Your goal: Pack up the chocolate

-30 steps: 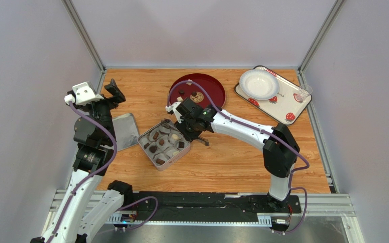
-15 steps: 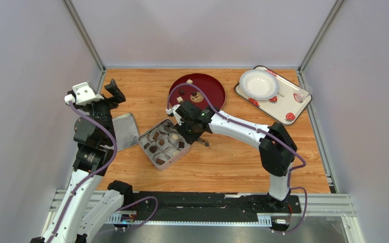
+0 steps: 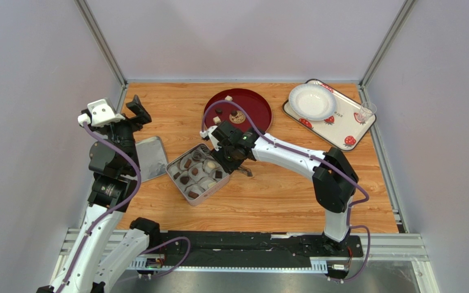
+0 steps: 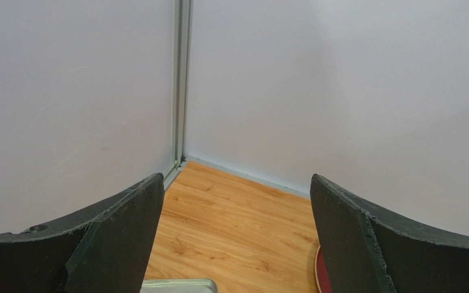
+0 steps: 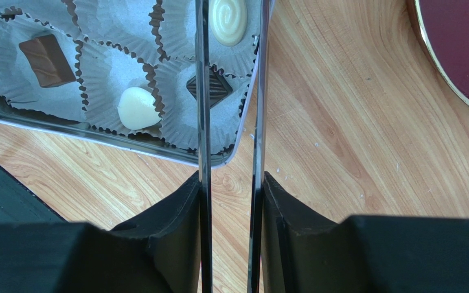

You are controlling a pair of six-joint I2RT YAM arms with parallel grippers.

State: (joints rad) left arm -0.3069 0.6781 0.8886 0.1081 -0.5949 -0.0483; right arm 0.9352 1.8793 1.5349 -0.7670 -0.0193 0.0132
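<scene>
The right pincer (image 5: pixel 231 189) is clamped on the tongs (image 5: pixel 203 91), its pads pressing the two thin metal blades from outside, so a firmer squeeze would presumably bring the blades together. As they stand, the blades run side by side with a gap between them. They reach across the near corner of the tin (image 5: pixel 127 145), and their tips pass out of the wrist view, so I cannot tell whether a piece sits between them. Most of the chocolate (image 5: pixel 42 52) lies inside the tin, each piece in its own frilled cup among the paper cups (image 5: pixel 114 24): a brown bar, a rounded white piece, a dark square and a white swirl show here. Some cups look unfilled. A few more pieces lie on the red plate (image 3: pixel 255 101), just beyond the tin's far side, so the unpacking seems partway done. Working through tongs likely suits pieces this small, which the broad pads would fumble. The left pincer (image 4: pixel 236 201) has its jaws wide apart and grips nothing. It hangs raised to the left of the tin and faces the back corner, probably parked clear of the work. Under it a flat metal lid (image 3: pixel 148 157) lies on the desk (image 3: pixel 280 195) just left of the tin, handy for closing.
</scene>
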